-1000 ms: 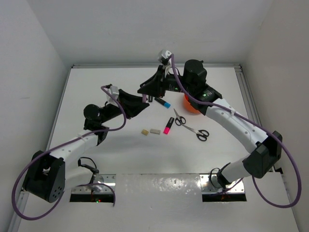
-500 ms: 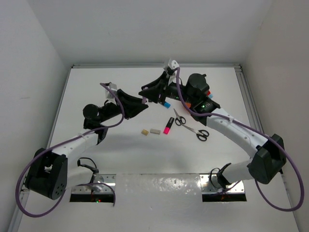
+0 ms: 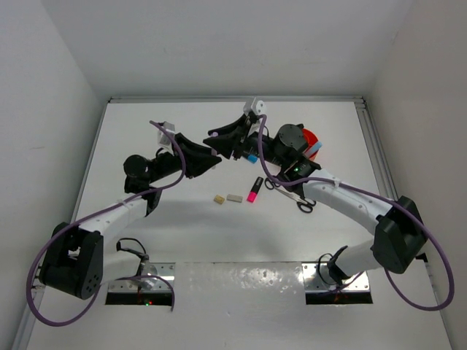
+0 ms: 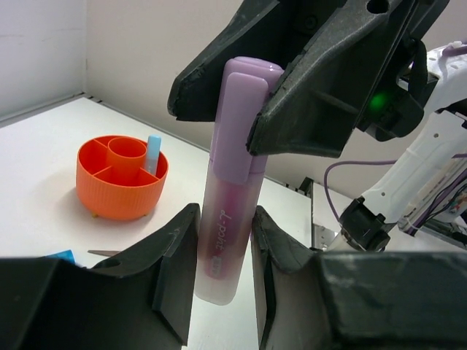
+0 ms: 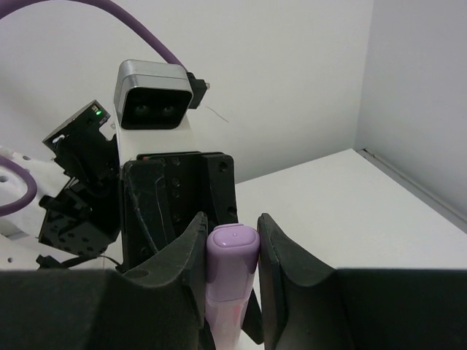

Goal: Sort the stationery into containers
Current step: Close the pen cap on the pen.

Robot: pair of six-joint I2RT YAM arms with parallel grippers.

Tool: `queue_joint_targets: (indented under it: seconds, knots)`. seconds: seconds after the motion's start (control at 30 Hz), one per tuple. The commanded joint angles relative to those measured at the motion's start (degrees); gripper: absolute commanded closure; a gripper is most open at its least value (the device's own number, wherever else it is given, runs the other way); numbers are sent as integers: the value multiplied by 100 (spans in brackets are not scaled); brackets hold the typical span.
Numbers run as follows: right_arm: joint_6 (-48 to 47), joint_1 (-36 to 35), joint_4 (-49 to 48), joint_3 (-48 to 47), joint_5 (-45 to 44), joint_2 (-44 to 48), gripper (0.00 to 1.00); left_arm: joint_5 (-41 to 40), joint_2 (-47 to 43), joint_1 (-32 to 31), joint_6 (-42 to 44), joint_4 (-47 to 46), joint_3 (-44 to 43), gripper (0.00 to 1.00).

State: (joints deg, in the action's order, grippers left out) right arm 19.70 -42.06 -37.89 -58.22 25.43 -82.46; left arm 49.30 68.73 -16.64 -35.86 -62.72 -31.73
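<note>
White table (image 3: 190, 235) below — left fingers (image 4: 175, 270) and right fingers (image 5: 288, 266) pinch lilac marker (image 4: 230, 211).

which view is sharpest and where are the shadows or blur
Top external view: even, flat light, soft arm shadows on the table, no glare. Left wrist view, the sharpest: lilac marker and orange tub both crisp, bottom foreground dim. Right wrist view: the marker's cap sits very close and slightly soft, walls plain, no glare.

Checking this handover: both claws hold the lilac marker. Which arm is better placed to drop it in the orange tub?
Right. The right claw grips the lilac marker by its cap, and the orange tub sits beside the right arm, farther from the left claw.
</note>
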Motion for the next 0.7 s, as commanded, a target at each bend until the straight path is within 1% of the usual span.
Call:
queue_joint_targets:
  seconds: [0.0, 0.37, 0.67]
  knots:
    - [-283, -267, 1829, 609, 612, -473, 100, -1063, -272, 126, -352, -2315, -756, 100]
    - [-265, -267, 1811, 1084, 551, -464, 100, -1115, -360, 416, -317, -2368, -721, 100]
    - [-239, -285, 1776, 1102, 577, -640, 100, -1151, -378, 425, -255, -2385, -712, 100]
